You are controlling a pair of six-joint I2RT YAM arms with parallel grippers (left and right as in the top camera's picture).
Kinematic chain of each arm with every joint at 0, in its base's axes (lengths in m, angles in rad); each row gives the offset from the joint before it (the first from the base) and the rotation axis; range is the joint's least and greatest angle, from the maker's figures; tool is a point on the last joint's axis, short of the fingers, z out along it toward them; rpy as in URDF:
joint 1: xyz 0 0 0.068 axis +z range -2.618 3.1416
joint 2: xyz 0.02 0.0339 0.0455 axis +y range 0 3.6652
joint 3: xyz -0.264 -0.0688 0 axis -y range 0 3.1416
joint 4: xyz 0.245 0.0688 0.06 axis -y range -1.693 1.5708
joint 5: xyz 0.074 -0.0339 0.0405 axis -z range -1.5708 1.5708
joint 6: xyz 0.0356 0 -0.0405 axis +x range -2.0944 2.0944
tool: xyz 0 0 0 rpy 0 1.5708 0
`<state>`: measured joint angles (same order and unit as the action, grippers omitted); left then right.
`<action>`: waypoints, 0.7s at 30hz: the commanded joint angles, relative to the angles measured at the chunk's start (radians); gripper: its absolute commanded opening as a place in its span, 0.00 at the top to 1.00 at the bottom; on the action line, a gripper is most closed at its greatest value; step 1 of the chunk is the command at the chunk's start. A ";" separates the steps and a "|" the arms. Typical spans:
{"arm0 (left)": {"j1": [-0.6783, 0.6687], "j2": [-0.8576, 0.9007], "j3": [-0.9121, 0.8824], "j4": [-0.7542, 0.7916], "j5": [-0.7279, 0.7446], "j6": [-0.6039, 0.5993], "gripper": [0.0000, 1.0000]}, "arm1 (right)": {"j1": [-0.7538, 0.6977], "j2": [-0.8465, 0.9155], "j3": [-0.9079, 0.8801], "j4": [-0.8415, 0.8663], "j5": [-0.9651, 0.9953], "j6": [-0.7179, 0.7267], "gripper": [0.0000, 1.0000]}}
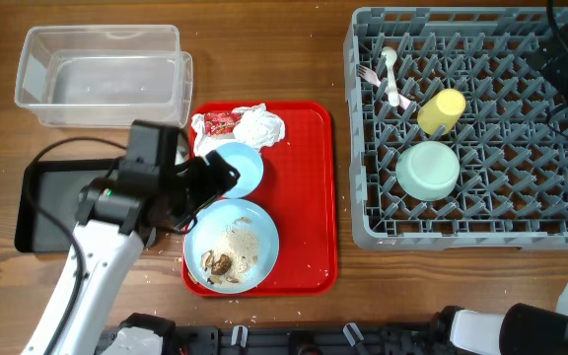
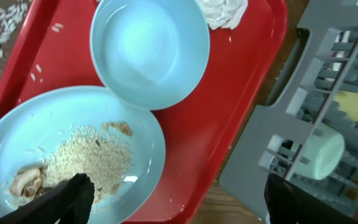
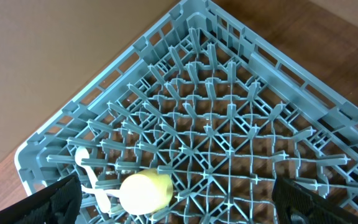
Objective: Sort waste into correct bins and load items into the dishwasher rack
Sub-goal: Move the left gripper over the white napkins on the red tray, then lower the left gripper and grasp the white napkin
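The large light blue plate (image 1: 233, 247) lies on a red serving tray (image 1: 314, 197) and holds rice-like crumbs and brown bits (image 2: 92, 158). The small light blue bowl (image 1: 243, 166) sits just behind it and looks empty in the left wrist view (image 2: 148, 53). A crumpled napkin (image 1: 261, 126) and a red-and-white wrapper (image 1: 219, 122) lie at the tray's back. My left gripper (image 2: 179, 202) is open and empty, above the plate's back rim. The grey rack (image 1: 461, 212) holds the yellow cup (image 1: 442, 110), mint bowl (image 1: 428, 170), fork and spoon (image 1: 388, 74). My right gripper (image 3: 179, 202) is open above the rack.
A clear plastic tub (image 1: 102, 74) stands at the back left. A black tray (image 1: 47, 202) lies left of the red tray, partly under my left arm. Loose rice grains (image 2: 2, 31) lie on the wood beside the red tray. The rack's wall (image 2: 272, 143) is close on the right.
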<state>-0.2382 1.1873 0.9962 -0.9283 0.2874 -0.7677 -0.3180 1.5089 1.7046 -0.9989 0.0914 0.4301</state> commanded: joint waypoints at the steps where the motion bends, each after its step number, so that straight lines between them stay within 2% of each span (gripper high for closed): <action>1: -0.067 0.158 0.187 -0.105 -0.166 0.070 0.11 | 0.000 0.011 0.000 0.000 0.021 0.015 0.00; 5: -0.135 0.348 0.341 -0.223 -0.277 0.113 0.15 | 0.000 0.011 0.000 0.000 0.021 0.015 0.00; 7: -0.167 0.396 0.349 -0.220 -0.286 0.107 0.20 | 0.000 0.011 0.000 0.000 0.021 0.015 0.00; 9: -0.198 0.428 0.349 -0.203 -0.286 0.092 0.21 | 0.000 0.011 0.000 0.000 0.021 0.015 0.00; 11: -0.227 0.447 0.349 -0.163 -0.286 0.071 0.23 | 0.000 0.011 0.000 0.000 0.021 0.015 0.00; 13: -0.245 0.449 0.349 -0.118 -0.305 0.069 0.31 | 0.000 0.011 0.000 0.000 0.021 0.015 0.00; 16: -0.266 0.449 0.349 -0.030 -0.453 0.064 0.40 | 0.000 0.011 0.000 0.000 0.021 0.015 0.00; 18: -0.272 0.449 0.349 0.061 -0.565 0.064 0.38 | 0.000 0.011 0.000 0.000 0.021 0.015 0.00; 21: -0.268 0.457 0.349 0.179 -0.592 0.075 0.34 | 0.000 0.011 0.000 0.000 0.021 0.015 0.00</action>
<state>-0.5045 1.6382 1.3308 -0.8307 -0.1738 -0.6968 -0.3180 1.5093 1.7046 -0.9997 0.0914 0.4305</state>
